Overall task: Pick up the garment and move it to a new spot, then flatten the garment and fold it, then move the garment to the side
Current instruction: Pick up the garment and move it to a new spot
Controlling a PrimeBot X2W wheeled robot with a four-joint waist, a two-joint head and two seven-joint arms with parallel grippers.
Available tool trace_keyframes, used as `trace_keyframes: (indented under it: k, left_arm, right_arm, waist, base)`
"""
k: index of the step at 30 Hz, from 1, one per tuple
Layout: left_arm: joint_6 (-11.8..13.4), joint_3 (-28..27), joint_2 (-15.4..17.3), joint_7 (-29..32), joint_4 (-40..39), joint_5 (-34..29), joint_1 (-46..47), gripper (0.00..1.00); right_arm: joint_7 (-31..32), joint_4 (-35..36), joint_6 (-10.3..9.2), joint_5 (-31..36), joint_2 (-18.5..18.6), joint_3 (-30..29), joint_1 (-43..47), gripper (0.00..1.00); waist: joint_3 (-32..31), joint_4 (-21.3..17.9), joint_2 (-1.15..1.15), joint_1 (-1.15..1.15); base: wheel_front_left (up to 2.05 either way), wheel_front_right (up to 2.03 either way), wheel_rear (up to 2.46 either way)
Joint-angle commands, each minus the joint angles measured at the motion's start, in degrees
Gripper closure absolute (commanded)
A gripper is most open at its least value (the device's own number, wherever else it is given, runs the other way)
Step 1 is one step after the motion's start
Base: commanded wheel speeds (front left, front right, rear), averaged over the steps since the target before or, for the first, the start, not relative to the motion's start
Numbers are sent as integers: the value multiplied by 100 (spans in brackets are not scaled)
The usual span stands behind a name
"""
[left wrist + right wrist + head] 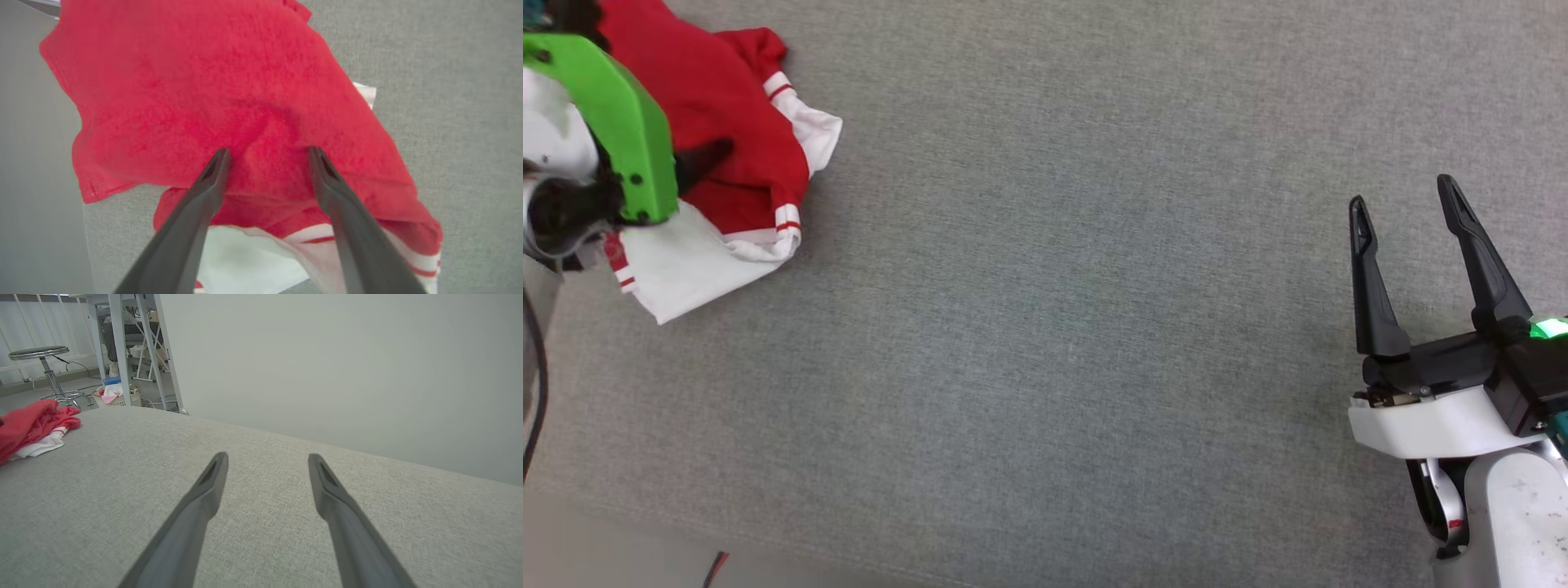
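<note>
Shirt [229, 81], red with white sleeves: judged soft, light and limp, heaped on the grey counter [1094, 327], with a raised fold between the spread left jaws, likely the best pinch point; right jaws spread, empty, well apart.

The shirt [727, 106] was cut off by the head view's top edge and partly covered by a green housing [621, 114].

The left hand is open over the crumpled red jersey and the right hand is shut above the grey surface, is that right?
No. The right hand is open, as the right wrist view shows. The left hand is open over the red jersey.
</note>
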State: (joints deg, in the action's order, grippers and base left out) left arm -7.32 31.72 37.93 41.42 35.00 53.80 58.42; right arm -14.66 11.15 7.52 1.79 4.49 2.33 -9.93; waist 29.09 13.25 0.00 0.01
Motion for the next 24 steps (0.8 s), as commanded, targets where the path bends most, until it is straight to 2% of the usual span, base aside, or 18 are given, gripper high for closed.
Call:
trace_keyframes:
  k: [1, 2, 3, 10, 11, 12, 13, 20, 24]
  left_arm:
    - [-16, 196, 34, 125, 80, -18, 76, 0]
    - [-16, 588, 12, 303, 222, -84, 34, 0]
    - [-16, 734, 6, 348, 243, -92, 13, 0]
    - [-16, 1404, -165, 258, 448, 30, -155, 0]
    - [-16, 1504, -162, 219, 461, 16, -154, 56]
    - [-16, 1566, -169, 151, 473, 41, -150, 81]
    - [-16, 1609, -176, 64, 489, 110, -138, 100]
    - [-16, 1793, 27, -776, 408, 257, 179, 100]
    - [-16, 2069, 245, -1220, 65, 74, 435, 100]
  right_arm:
    - [-34, 25, -3, 25, 30, 12, -124, 0]
    - [-34, 26, -3, 21, 28, 27, -169, 0]
    - [-34, 24, -3, 19, 31, 36, -185, 0]
    - [-34, -5, -3, 12, 23, 24, -193, 0]
    - [-34, -17, -3, 10, 20, 19, -184, 0]
    - [-34, -30, -3, 6, 15, 11, -172, 0]
    - [-34, -46, -3, -4, 8, 0, -154, 0]
    - [-34, -137, -3, -120, -44, 0, -10, 0]
    - [-34, -192, -3, -186, -89, -9, 96, 0]
  waist:
    - [145, -129, 0, -1]
    - [211, -188, 0, -1]
    - [234, -210, 0, -1]
    - [252, -276, 0, -1]
    - [230, -274, 0, -1]
    - [198, -266, 0, -1]
    - [154, -249, 0, -1]
    - [-329, -100, 0, -1]
    - [-632, -28, 0, -1]
  base:
    - [0, 0, 0]
    - [0, 0, 0]
    - [0, 0, 0]
    - [0, 0, 0]
    - [0, 0, 0]
    - [0, 0, 0]
    - [0, 0, 0]
    - [0, 0, 0]
    - [0, 0, 0]
